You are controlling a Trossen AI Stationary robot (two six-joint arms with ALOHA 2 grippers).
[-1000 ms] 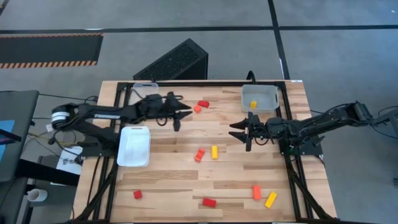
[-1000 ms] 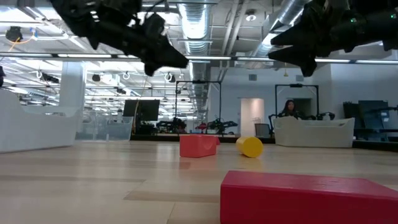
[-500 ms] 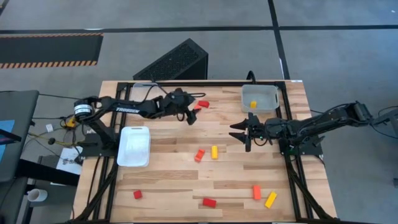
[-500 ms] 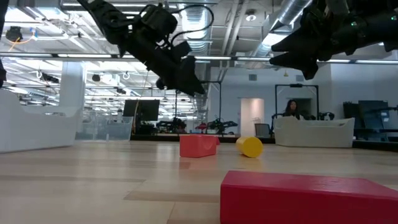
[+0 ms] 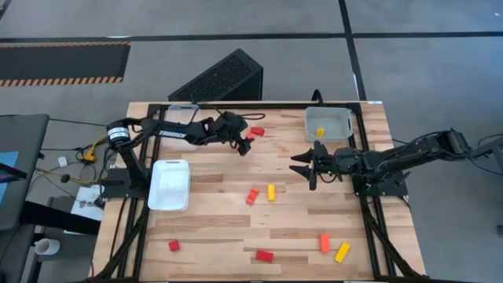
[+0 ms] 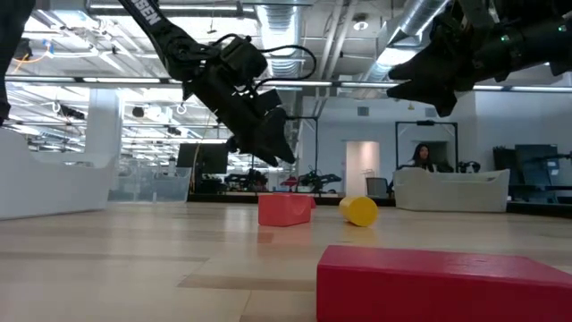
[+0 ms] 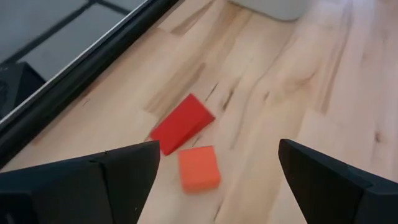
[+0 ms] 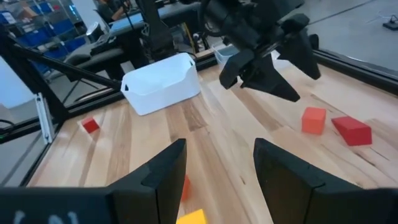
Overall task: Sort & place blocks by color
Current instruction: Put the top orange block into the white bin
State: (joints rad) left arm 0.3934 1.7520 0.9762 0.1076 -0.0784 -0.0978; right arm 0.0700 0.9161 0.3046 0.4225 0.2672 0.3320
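Note:
My left gripper [image 5: 240, 143] hangs open above the table's far middle. In its wrist view [image 7: 217, 180] its fingers stand on either side of an orange block [image 7: 199, 168], clear of it, with a red block [image 7: 181, 123] just beyond. Both blocks lie flat on the wood [image 5: 248, 137], [image 5: 256, 131]. My right gripper [image 5: 303, 167] hovers open right of centre with nothing between its fingers [image 8: 217, 174]. More blocks lie flat: a red-orange [image 5: 252, 195] and a yellow one [image 5: 271, 192] mid-table, and several near the front edge [image 5: 264, 255].
A white tray [image 5: 169, 185] sits at the left. A clear tray [image 5: 334, 118] at the far right holds a yellow block [image 5: 320, 131]. Another clear tray [image 5: 182, 114] stands at the far left. Bare wood lies between the grippers.
My left gripper has swung toward the table's right and far edge, come down toward the orange and red blocks, and opened wider. No block has moved.

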